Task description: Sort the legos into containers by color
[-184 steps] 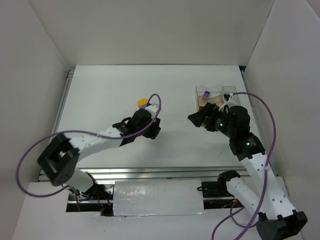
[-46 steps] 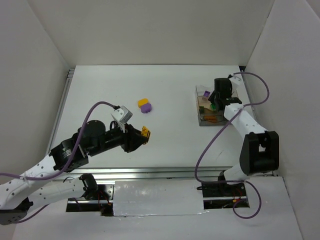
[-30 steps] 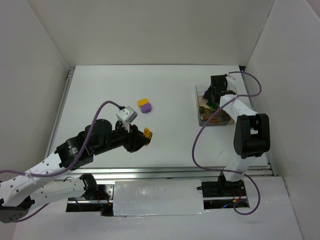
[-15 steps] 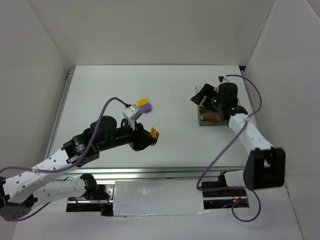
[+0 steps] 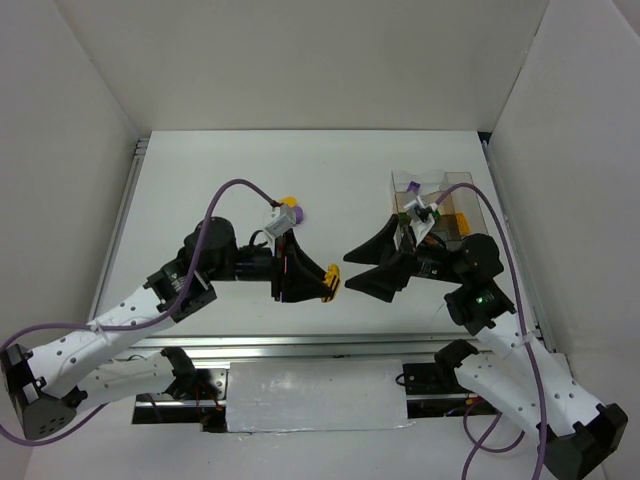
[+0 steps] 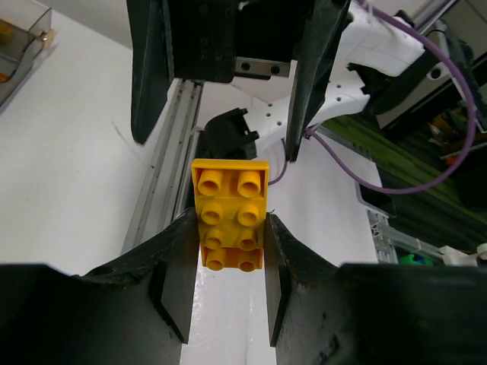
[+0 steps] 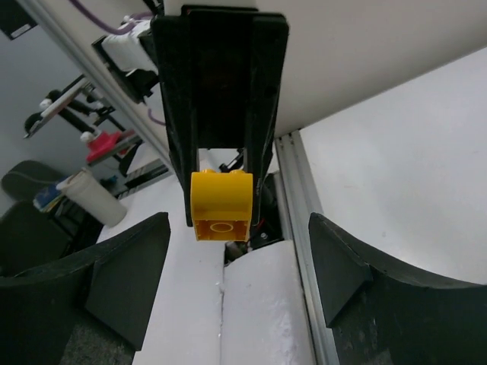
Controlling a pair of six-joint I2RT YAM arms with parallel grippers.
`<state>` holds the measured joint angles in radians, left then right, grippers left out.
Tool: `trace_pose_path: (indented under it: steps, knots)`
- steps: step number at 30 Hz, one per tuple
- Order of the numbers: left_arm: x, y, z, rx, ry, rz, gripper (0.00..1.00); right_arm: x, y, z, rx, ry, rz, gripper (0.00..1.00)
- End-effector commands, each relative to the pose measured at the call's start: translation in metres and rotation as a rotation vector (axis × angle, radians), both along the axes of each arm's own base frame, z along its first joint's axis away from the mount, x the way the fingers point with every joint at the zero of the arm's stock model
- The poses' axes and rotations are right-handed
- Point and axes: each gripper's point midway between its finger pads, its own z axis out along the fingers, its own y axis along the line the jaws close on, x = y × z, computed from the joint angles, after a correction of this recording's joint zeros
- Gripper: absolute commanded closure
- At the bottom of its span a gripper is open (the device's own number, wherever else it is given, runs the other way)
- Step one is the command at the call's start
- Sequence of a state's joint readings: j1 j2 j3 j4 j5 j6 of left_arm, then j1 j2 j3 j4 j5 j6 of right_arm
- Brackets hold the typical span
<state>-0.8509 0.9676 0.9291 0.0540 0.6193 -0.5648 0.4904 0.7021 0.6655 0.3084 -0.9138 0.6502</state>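
Observation:
My left gripper [image 5: 318,281] is shut on a yellow lego [image 5: 331,281], held above the table's near middle. In the left wrist view the studded yellow lego [image 6: 230,213] sticks out from between the left gripper's [image 6: 228,228] jaws. My right gripper [image 5: 352,268] faces it, open, its tips just short of the brick and not touching it. In the right wrist view the yellow lego [image 7: 221,204] hangs ahead of the right gripper [image 7: 240,258], whose jaws stand wide apart. The clear containers [image 5: 455,188] sit at the back right, with a purple lego [image 5: 411,187] in one compartment.
Another yellow lego [image 5: 287,201] and a purple lego [image 5: 292,213] lie together on the table behind the left arm, partly covered by its cable. White walls close in the table on three sides. A metal rail [image 5: 300,345] runs along the near edge.
The right gripper has left the containers, swung to the table's middle and begun to close. The left gripper has carried the yellow lego to the right, up to the right gripper's open tips.

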Motion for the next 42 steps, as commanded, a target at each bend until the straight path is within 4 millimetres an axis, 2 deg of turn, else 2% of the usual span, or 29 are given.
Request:
trace_pose_path:
  steps: [1,7,10,11,13,16,17,18,19,20,21,22,23,25,27,29,30,31,32,33,34,36,37,38,39,40,41,42]
  knots:
    - [-0.010,-0.002,0.028,-0.091,-0.043,-0.070,1.00,-0.015,0.005,0.007,0.014,-0.024,0.063,0.20]
    - [-0.008,-0.004,0.029,-0.082,-0.037,-0.068,1.00,-0.021,0.015,0.014,0.026,-0.005,0.100,0.21]
    - [-0.006,-0.005,0.025,-0.069,-0.035,-0.064,1.00,-0.025,0.020,0.017,0.026,-0.011,0.110,0.31]
    - [-0.005,-0.006,0.024,-0.067,-0.034,-0.061,1.00,-0.024,0.021,0.017,0.024,-0.017,0.108,0.45]
    - [-0.005,-0.006,0.021,-0.062,-0.030,-0.060,1.00,-0.025,0.024,0.016,0.017,-0.012,0.116,0.58]
    - [-0.005,-0.007,0.017,-0.057,-0.028,-0.068,1.00,-0.024,0.025,0.015,0.021,-0.016,0.122,0.84]
    - [-0.005,-0.007,0.015,-0.052,-0.027,-0.071,1.00,-0.025,0.026,0.016,0.023,-0.018,0.120,1.00]
    - [-0.005,-0.007,0.013,-0.048,-0.026,-0.073,1.00,-0.023,0.025,0.014,0.021,-0.016,0.110,1.00]
    - [-0.005,-0.007,0.012,-0.045,-0.030,-0.074,0.94,-0.023,0.025,0.014,0.024,-0.016,0.104,1.00]
    - [-0.005,-0.006,0.012,-0.044,-0.032,-0.070,0.83,-0.020,0.025,0.011,0.022,-0.026,0.088,1.00]
    - [-0.003,-0.005,0.011,-0.038,-0.027,-0.052,0.43,-0.018,0.025,0.010,0.020,-0.028,0.078,1.00]
    - [0.000,-0.004,0.010,-0.032,-0.013,-0.024,0.12,-0.015,0.025,0.007,0.015,-0.028,0.063,1.00]
    - [0.010,-0.001,0.011,-0.030,-0.017,0.046,0.01,-0.010,0.026,0.000,-0.007,-0.020,0.042,1.00]
    - [0.019,0.002,0.004,0.008,0.001,0.109,0.00,0.009,0.026,-0.010,-0.037,-0.010,-0.042,1.00]
    - [0.041,0.007,0.001,0.053,0.019,0.242,0.01,0.028,0.023,-0.024,-0.073,0.029,-0.131,1.00]
    - [0.059,0.017,-0.023,0.168,0.089,0.374,0.01,0.048,0.017,-0.035,-0.105,0.049,-0.217,1.00]
    - [0.082,0.030,-0.024,0.201,0.094,0.524,0.01,0.065,0.007,-0.046,-0.140,0.087,-0.296,1.00]
    - [0.090,0.042,-0.043,0.279,0.147,0.600,0.01,0.086,-0.002,-0.056,-0.168,0.109,-0.403,1.00]
    - [0.095,0.049,-0.047,0.303,0.162,0.649,0.01,0.101,-0.014,-0.073,-0.223,0.171,-0.487,1.00]
    - [0.110,0.066,-0.049,0.320,0.175,0.786,0.01,0.127,-0.036,-0.082,-0.252,0.213,-0.613,1.00]
    - [0.112,0.082,-0.057,0.361,0.193,0.852,0.01,0.153,-0.064,-0.091,-0.280,0.255,-0.799,1.00]
    - [0.120,0.104,-0.062,0.386,0.201,0.976,0.00,0.185,-0.112,-0.116,-0.356,0.371,-1.037,1.00]
    - [0.120,0.110,-0.061,0.386,0.197,0.994,0.01,0.205,-0.165,-0.122,-0.363,0.422,-1.257,1.00]
    - [0.117,0.114,-0.065,0.411,0.196,0.996,0.00,0.215,-0.189,-0.120,-0.374,0.447,-1.352,1.00]
    - [0.114,0.115,-0.065,0.421,0.181,0.977,0.00,0.226,-0.212,-0.132,-0.402,0.491,-1.445,1.00]
    - [0.112,0.116,-0.066,0.433,0.177,0.967,0.01,0.233,-0.251,-0.133,-0.399,0.514,-1.576,1.00]
    - [0.108,0.118,-0.072,0.461,0.169,0.950,0.00,0.243,-0.262,-0.125,-0.382,0.506,-1.619,1.00]
    - [0.106,0.119,-0.073,0.466,0.164,0.943,0.01,0.251,-0.288,-0.138,-0.389,0.567,-1.706,1.00]
